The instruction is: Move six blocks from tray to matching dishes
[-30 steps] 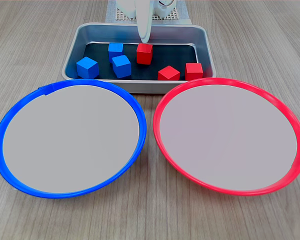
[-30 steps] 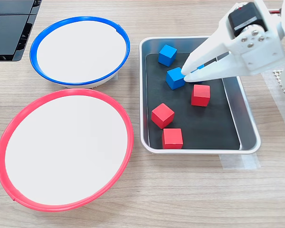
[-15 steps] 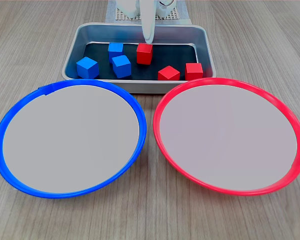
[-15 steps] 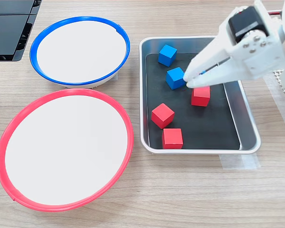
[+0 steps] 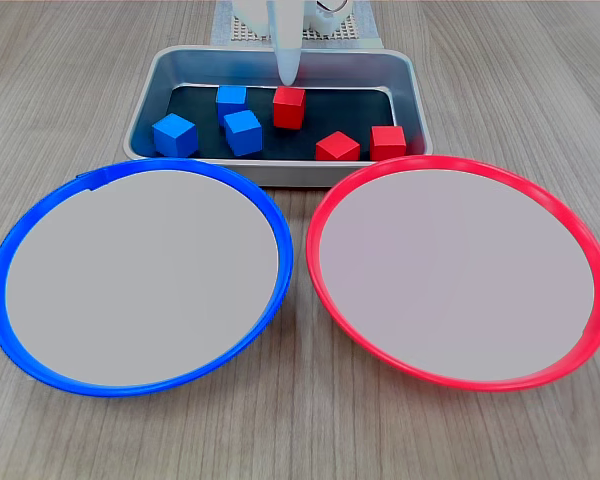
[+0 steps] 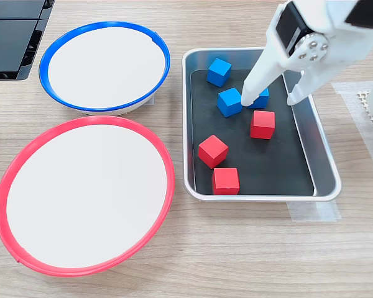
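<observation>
Six blocks lie in the grey tray [image 5: 280,172] [image 6: 261,197]. Three are blue [image 5: 174,134] [image 5: 243,132] [image 5: 231,98] and three red [image 5: 289,107] [image 5: 337,147] [image 5: 387,142]. In the second exterior view my white gripper [image 6: 271,99] stands open over the tray, its fingers on either side of a half-hidden blue block [image 6: 260,99]. Another blue block [image 6: 229,102] touches or nearly touches one fingertip, and a red block [image 6: 262,124] lies just in front. The first exterior view shows only one finger of the gripper [image 5: 288,75]. The blue-rimmed dish [image 5: 170,163] [image 6: 104,25] and the red-rimmed dish [image 5: 450,160] [image 6: 93,120] hold nothing.
A black flat object [image 6: 12,31] lies at the second exterior view's top left. A white mesh mat [image 6: 364,99] and the arm's base sit behind the tray. A strip of clear tape [image 6: 314,211] holds the tray's edge to the wooden table.
The gripper has swung more upright and opened wide. Its fingers, close together near the blue blocks before, now stand on either side of one blue block. No block has moved.
</observation>
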`<state>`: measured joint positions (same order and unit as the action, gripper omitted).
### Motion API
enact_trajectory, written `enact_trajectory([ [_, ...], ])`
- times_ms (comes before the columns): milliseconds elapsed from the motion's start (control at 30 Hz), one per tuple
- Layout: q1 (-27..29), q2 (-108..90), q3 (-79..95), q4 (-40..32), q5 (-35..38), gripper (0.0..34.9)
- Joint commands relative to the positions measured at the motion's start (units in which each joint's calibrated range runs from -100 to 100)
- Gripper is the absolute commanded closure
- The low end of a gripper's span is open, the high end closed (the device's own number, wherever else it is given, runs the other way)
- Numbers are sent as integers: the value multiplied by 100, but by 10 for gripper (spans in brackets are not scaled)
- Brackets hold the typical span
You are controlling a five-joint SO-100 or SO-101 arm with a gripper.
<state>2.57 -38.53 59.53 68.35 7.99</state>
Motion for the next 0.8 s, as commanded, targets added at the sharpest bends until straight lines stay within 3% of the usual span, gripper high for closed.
enact_trajectory([
  [0, -35, 574, -204, -170, 230, 107],
  [100, -139, 830, -168, -319, 303, 102],
  [167, -186, 1000, -149, -442, 313, 119],
  [267, -205, 1308, -104, -690, 327, 202],
  [367, -186, 1418, -68, -863, 332, 250],
  [433, -167, 1453, -77, -946, 357, 259],
  [533, -139, 1470, -95, -1078, 435, 346],
  [667, -195, 1563, -796, -574, 557, 348],
  [767, -638, 1845, -2525, 507, 493, 348],
])
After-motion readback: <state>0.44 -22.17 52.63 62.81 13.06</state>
